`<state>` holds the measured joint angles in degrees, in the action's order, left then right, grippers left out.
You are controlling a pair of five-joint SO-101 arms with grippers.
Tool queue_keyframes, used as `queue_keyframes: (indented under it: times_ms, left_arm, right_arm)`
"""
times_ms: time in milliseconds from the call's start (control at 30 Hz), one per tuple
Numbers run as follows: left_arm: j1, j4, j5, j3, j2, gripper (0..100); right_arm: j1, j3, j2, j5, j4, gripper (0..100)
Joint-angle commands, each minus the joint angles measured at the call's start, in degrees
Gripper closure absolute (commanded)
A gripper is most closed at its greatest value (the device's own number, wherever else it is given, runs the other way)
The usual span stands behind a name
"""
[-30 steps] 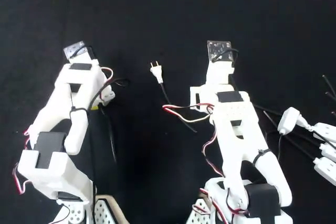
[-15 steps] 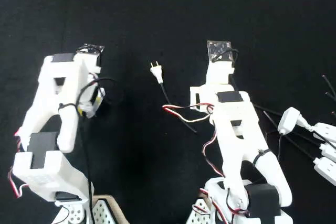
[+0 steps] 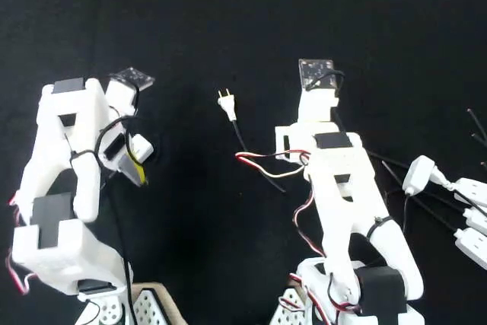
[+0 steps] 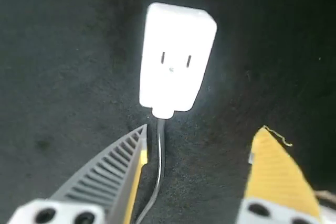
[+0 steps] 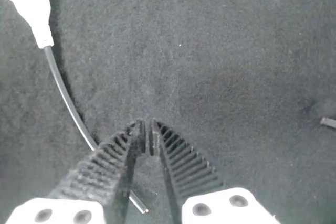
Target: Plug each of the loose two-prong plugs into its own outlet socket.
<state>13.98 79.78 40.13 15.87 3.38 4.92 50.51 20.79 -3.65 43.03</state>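
Outlet socket [image 4: 176,59], white with two slots, is being shown lying flat on the black table [image 3: 190,226], its dark socket cord [image 4: 159,150] running back between the fingers of the left gripper [image 4: 203,128]. That gripper's jaws are being held spread wide, just short of the socket. The right gripper [image 5: 147,129] is being held with its ribbed jaws pressed together, empty. A loose two-prong plug [image 5: 30,4] is lying near it but apart, its plug cord [image 5: 68,100] curving past the closed tips. In the high view the plug [image 3: 227,104] is lying between the two arms, and further white sockets [image 3: 472,222] are lying at the table's right edge.
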Motion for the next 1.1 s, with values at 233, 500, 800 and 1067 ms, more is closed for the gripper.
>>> queue_keyframes:
  times_ms: [233, 500, 800, 1067]
  left_arm:
    - [-10.2, -6.7, -6.9, 14.4, -30.9, 70]
    - [-12.1, -28.9, 4.7, 33.9, -35.0, 70]
    - [-9.9, -29.7, 3.5, 31.7, -34.7, 70]
    - [-7.7, -23.3, -1.8, 28.8, -29.5, 70]
  right_arm:
    - [0.9, -0.5, 0.2, 0.7, -1.1, 98.2]
    - [0.9, -0.4, 0.2, 0.7, -1.1, 98.2]
    - [0.9, -0.6, 0.2, 0.7, -1.1, 98.2]
    - [0.9, -0.6, 0.2, 0.7, -1.1, 98.2]
